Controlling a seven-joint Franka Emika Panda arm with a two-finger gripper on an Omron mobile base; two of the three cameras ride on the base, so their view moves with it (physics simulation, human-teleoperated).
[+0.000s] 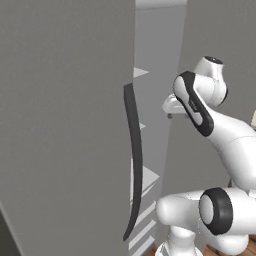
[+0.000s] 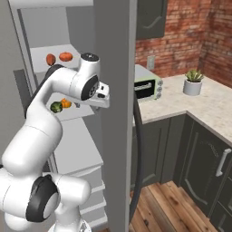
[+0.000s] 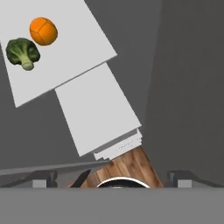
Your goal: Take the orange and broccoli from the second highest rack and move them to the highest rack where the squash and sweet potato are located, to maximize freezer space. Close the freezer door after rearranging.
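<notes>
The freezer (image 2: pixel 50 27) stands open, and its door (image 1: pixel 65 125), with a long dark handle (image 1: pixel 134 160), is swung out on the right. The squash (image 2: pixel 65 56) and the sweet potato (image 2: pixel 50 59) lie on the highest rack. One rack lower, the orange (image 2: pixel 66 103) (image 3: pixel 43 30) and the broccoli (image 2: pixel 56 107) (image 3: pixel 22 52) lie side by side on a white shelf (image 3: pixel 70 61). My gripper (image 2: pixel 99 100) (image 3: pixel 113 179) hangs open and empty in front of that rack. It is to the right of the orange and apart from it.
A closed grey door (image 2: pixel 113 136) with a dark handle (image 2: pixel 138 149) borders the opening on the left. Beyond the open door is a stone counter (image 2: pixel 208 108) with a toaster oven (image 2: pixel 147 86) and a potted plant (image 2: pixel 193 82). Dark cabinets and a wooden floor (image 2: pixel 172 204) lie below. More white shelves (image 3: pixel 96 113) sit under the racks.
</notes>
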